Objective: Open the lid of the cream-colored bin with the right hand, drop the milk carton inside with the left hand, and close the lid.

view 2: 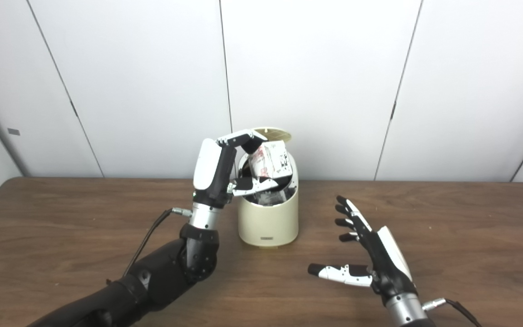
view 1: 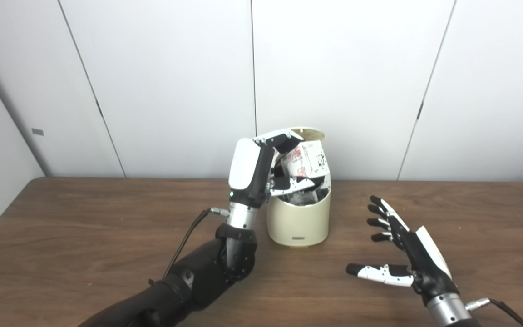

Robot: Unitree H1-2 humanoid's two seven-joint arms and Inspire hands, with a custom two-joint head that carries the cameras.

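Brown wood-grain table is seen beneath everything, white wall panels behind. One milk carton, white with red print and a dark code patch, is gripped by the left hand, fingers over its top and thumb under it, and is held tilted in the mouth of the single cream-colored bin. One round lid is seen raised at the bin's back rim. Right hand is held apart above the table, to the right of the bin, fingers spread, nothing grasped. Two hands, one carton, one bin are counted.
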